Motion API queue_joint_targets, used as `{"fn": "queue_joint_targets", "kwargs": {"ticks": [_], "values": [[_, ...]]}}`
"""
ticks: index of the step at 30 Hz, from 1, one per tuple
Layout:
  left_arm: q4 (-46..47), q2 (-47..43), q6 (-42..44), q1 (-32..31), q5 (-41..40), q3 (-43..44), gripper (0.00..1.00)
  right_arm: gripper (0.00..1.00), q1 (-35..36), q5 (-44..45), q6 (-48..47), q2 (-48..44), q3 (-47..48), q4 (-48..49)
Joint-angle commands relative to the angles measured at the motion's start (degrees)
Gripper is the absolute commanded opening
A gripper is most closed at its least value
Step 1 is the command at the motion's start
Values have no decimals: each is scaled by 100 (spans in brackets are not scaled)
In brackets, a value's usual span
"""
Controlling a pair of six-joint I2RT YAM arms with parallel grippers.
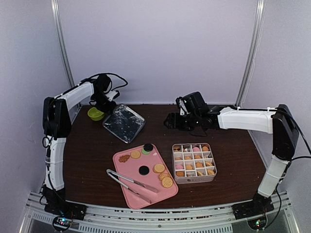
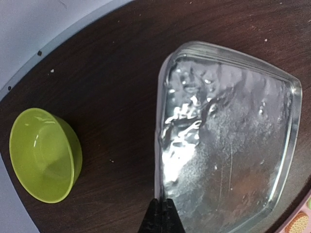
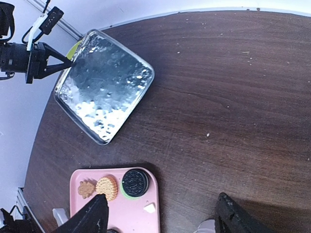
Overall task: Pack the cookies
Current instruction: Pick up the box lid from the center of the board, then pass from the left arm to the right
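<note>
- Viewing from the left wrist, only the tips of the left gripper (image 2: 162, 217) show, cut off at the frame's lower edge. They are pressed together against the rim of the shiny pan (image 2: 228, 141). Whether the rim is pinched between them cannot be told.
- The right gripper (image 3: 163, 199) has its fingers (image 3: 92, 216) spread wide, with nothing between them. The dark wood table (image 3: 233, 97) lies beyond.
- Some of the cookies (image 1: 159, 168) lie on the pink tray (image 1: 130, 167), which one right finger partly hides in the right wrist view. That view shows a brown flower shape, a golden round, a green round under a black one and the edge of a second black round.
- Only the top view shows in full the divided box (image 1: 194, 180) holding more cookies, and the metal tongs (image 1: 131, 182) on the tray.
- The green bowl (image 2: 43, 155) is glossy and round. It sits to one side of the left fingertips, apart from the pan.
- The pan is square with rounded corners, a raised rim and a crinkled, reflective face.
</note>
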Motion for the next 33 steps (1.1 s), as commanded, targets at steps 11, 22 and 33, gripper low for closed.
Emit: {"fn": "queue_joint_targets", "kwargs": {"ticks": [11,22,33], "values": [[-167,-804,-146,-24,1353,939,0,79,-71,-1549,629,599,782,1142],[-342,-1076,-427,-30,2930,1066,0,75,-60,-1979,1204,1176,1282,1994],[-373,-1317,-397,-57,3553,587,0,43,-72,-2576,2188,1510,1228,3641]]}}
